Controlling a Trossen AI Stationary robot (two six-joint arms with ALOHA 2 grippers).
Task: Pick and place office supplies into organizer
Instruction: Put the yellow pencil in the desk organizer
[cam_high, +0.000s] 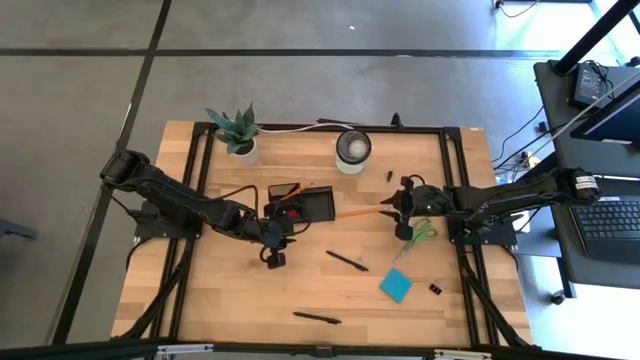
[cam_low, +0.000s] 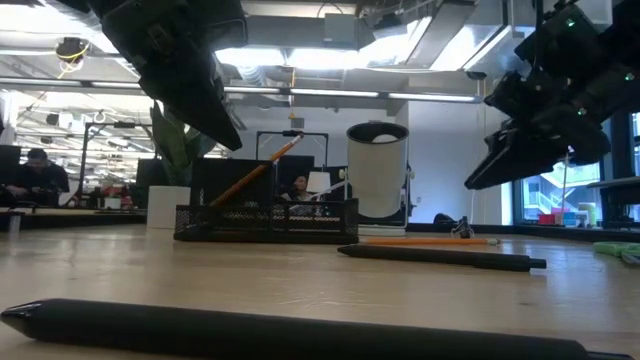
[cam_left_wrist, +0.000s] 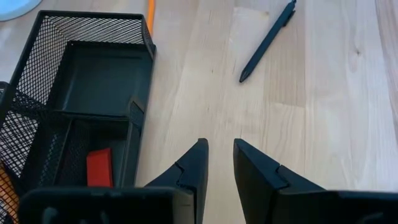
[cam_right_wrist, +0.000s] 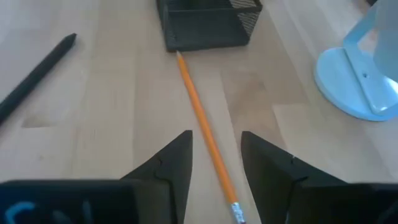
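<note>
The black mesh organizer (cam_high: 305, 204) stands mid-table, with a red eraser (cam_left_wrist: 99, 167) in one compartment and an orange pencil (cam_low: 252, 174) leaning in it. My left gripper (cam_left_wrist: 219, 163) hovers open just beside the organizer's near side, nothing between its fingers. My right gripper (cam_right_wrist: 214, 155) is open above a second orange pencil (cam_right_wrist: 200, 118), which lies flat on the table with its tip at the organizer; the fingers stand on either side of it, clear of it. Green-handled scissors (cam_high: 421, 233), a blue sticky-note pad (cam_high: 395, 287) and two black pens (cam_high: 347, 261) (cam_high: 316, 318) lie on the table.
A black-rimmed white cup (cam_high: 352, 150) and a potted plant (cam_high: 236, 130) stand along the far edge. Small black clips (cam_high: 436, 290) (cam_high: 389, 176) lie loose on the right. Bare wood lies between the pens near the front edge.
</note>
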